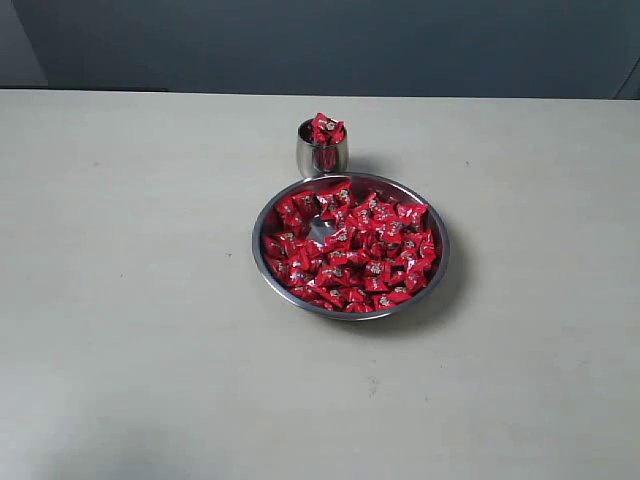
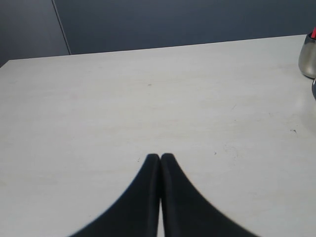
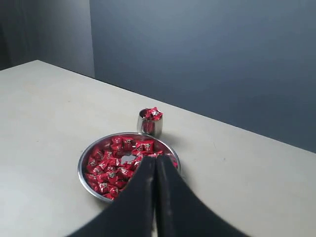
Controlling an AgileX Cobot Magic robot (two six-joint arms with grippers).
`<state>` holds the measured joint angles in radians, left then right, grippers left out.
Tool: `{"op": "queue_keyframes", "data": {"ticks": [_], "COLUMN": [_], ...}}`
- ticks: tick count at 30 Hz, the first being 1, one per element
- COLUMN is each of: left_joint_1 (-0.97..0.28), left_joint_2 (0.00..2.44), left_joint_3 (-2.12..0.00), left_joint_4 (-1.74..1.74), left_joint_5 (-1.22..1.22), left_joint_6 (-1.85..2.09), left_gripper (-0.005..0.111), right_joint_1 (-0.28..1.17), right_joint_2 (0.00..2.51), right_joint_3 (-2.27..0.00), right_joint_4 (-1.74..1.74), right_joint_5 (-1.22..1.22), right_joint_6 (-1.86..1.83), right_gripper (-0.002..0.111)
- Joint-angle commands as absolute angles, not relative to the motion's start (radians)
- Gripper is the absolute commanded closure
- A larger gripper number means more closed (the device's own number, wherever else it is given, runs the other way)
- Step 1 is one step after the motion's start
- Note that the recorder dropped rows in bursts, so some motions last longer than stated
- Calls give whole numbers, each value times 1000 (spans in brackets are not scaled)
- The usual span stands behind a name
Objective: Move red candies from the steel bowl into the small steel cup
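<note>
The wide steel bowl [image 1: 262,258] sits mid-table, filled with many red candies [image 1: 372,250] around a small bare patch of steel. Just behind it stands the small steel cup [image 1: 321,155], with a few red candies heaped above its rim. No arm shows in the exterior view. In the right wrist view my right gripper [image 3: 156,159] is shut with nothing in it, held above the near side of the steel bowl [image 3: 85,177]; the small steel cup [image 3: 149,125] stands beyond. My left gripper [image 2: 160,156] is shut and empty over bare table, with the small steel cup [image 2: 307,58] at the frame edge.
The pale table [image 1: 120,300] stretches wide on all sides of the bowl, backed by a dark blue-grey wall [image 1: 330,40]. Nothing else stands on it.
</note>
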<state>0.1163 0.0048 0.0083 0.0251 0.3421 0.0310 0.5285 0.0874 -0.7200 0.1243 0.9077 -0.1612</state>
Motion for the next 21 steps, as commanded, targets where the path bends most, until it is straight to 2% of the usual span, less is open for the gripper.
{"op": "queue_keyframes", "data": {"ticks": [1, 8, 13, 21], "left_joint_1": [108, 108, 108, 108], "left_joint_2": [0, 0, 0, 0], "left_joint_3": [0, 0, 0, 0], "left_joint_4": [27, 27, 27, 27], "left_joint_5": [337, 337, 337, 337], "left_joint_6": [29, 29, 29, 29], "left_gripper": [106, 106, 106, 106], "right_joint_1": [526, 526, 502, 362], "right_joint_2": [83, 79, 65, 22], "right_joint_3": [-713, -670, -515, -209], "right_joint_4": [136, 116, 118, 162], "right_joint_5": [910, 870, 580, 241], "right_joint_6": [-157, -157, -157, -157], "right_gripper": [108, 108, 108, 108]}}
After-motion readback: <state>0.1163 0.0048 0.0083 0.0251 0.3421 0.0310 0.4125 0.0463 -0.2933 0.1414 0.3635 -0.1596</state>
